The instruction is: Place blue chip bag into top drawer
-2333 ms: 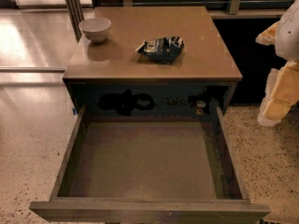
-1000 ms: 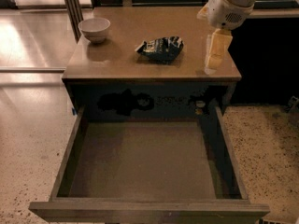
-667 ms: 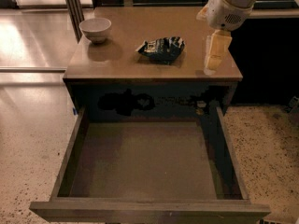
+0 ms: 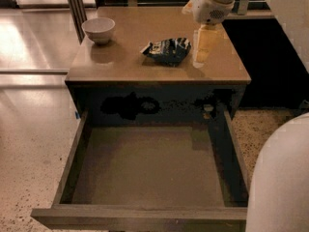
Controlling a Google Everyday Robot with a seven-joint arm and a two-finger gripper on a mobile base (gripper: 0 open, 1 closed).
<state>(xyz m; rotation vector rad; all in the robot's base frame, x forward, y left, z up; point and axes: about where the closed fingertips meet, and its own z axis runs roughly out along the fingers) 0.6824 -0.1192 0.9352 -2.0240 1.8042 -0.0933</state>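
The arm ran out of the top edge above its white wrist housing (image 4: pixel 212 6), so only the lower end showed. The gripper (image 4: pixel 203 50) hung tip-down over the right part of the cabinet top (image 4: pixel 120 62). Its pale yellowish end read as one solid block, and whether it was spread or closed could not be told. A large rounded white body (image 4: pixel 282 178) (some part of the robot, cropped by the frame) filled the lower right corner. It covered the right front corner of the top drawer (image 4: pixel 145 170) and the floor beyond it. The recess behind the drawer was dark, with black blotches (image 4: pixel 130 105) that could not be read. The blue chip bag (image 4: pixel 166 50) lay flat on the cabinet top, right of centre, not in the drawer. It was crumpled dark navy foil with white lettering too small to make out. The gripper stood just beside the bag's right end; contact between them could not be judged. A white bowl (image 4: pixel 99 29) sat well apart from the bag, by the left edge. The bag lay a little back from the cabinet's front edge, and the gripper was near the right edge. The drawer was pulled far out toward the camera, below and in front of the bag. Its thin side walls framed a flat grey-brown bottom that showed from wall to wall. Speckled floor (image 4: pixel 29 144) lay along the drawer's left side.
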